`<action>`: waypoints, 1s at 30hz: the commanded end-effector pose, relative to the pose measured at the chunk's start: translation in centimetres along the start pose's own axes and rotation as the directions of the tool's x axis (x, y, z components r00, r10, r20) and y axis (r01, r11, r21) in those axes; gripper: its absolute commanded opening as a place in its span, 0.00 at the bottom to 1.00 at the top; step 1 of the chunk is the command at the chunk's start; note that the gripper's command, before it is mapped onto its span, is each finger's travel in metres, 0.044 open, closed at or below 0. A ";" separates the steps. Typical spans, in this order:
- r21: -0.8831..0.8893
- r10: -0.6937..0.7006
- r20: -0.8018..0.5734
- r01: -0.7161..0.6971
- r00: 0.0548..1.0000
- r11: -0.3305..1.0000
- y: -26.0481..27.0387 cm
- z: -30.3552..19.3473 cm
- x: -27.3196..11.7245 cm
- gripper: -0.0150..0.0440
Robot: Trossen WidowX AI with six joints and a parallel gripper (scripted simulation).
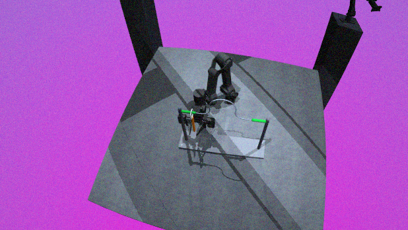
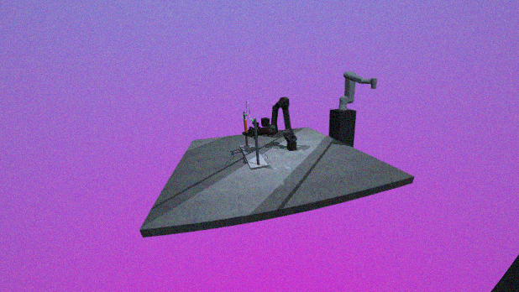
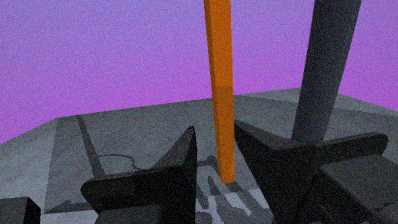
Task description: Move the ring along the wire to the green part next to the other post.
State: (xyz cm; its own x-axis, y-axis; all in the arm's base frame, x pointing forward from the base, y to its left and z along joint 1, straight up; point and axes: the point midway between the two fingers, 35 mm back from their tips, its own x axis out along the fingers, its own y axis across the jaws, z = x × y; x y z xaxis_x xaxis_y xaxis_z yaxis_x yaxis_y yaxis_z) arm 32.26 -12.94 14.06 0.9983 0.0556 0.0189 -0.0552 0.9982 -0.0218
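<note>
The ring (image 1: 191, 114) (image 2: 248, 103) hangs around the left green part (image 1: 185, 112) beside the left post (image 1: 184, 128) in the top view. Its orange handle (image 1: 193, 123) (image 2: 246, 126) (image 3: 223, 75) points down. My gripper (image 1: 194, 133) (image 2: 243, 133) (image 3: 213, 127) is partly open at the handle's lower part. In the wrist view the handle shows between the fingertips, closer to the right finger, with a gap on the left. I cannot tell if a finger touches it. The other green part (image 1: 259, 120) is beside the right post (image 1: 263, 133).
The thin grey wire (image 1: 221, 99) curves up between the green parts, close to my wrist. A dark post (image 3: 327, 65) stands just beyond the right finger in the wrist view. A pale base plate (image 1: 247, 147) carries the posts. Another arm (image 2: 350, 90) stands far off on a pedestal (image 2: 343, 126).
</note>
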 end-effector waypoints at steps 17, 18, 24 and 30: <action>0.008 -0.003 -0.004 0.003 1.000 1.000 -0.1 -0.2 0.2 0.53; 0.008 -0.003 -0.004 0.003 1.000 1.000 -0.1 -0.2 0.2 0.53; 0.008 -0.003 -0.004 0.003 1.000 1.000 -0.1 -0.2 0.2 0.53; 0.003 0.000 -0.003 0.000 1.000 1.000 0.0 -0.1 0.1 0.39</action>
State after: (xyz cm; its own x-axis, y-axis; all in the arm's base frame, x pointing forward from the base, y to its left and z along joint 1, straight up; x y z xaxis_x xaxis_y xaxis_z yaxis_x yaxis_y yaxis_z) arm 32.40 -12.97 13.95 0.9983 0.0557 0.0161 -0.0554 0.9983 -0.0191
